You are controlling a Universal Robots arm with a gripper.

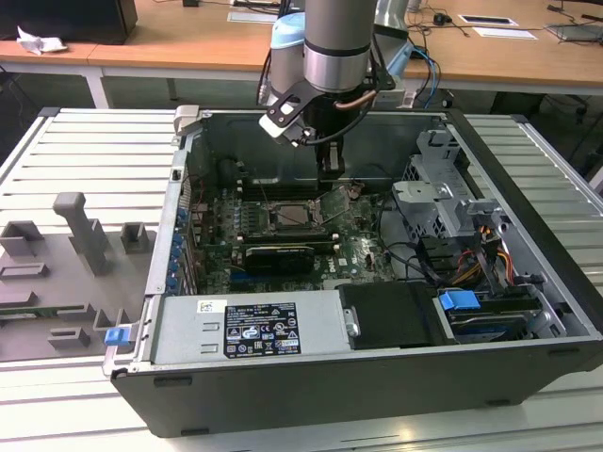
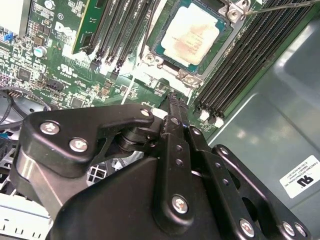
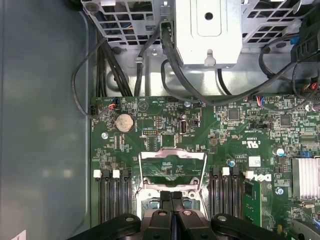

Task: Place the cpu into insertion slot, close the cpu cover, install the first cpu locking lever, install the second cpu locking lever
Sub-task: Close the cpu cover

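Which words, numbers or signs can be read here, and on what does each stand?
White rectangular sticker on the silver metal box, exterior view: print too small to read.
Small white label on the grey case wall, second wrist view: not readable.
Green circuit board, first wrist view: white Dell logo and UL mark; other white markings too small to read.
Pale silver-grey square cpu: no readable marking.

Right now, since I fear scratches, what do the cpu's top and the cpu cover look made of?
The cpu top: pale matte metal, dull sheen, brownish smear. The cpu cover: thin bright sheet metal, probably steel, edges glinting.
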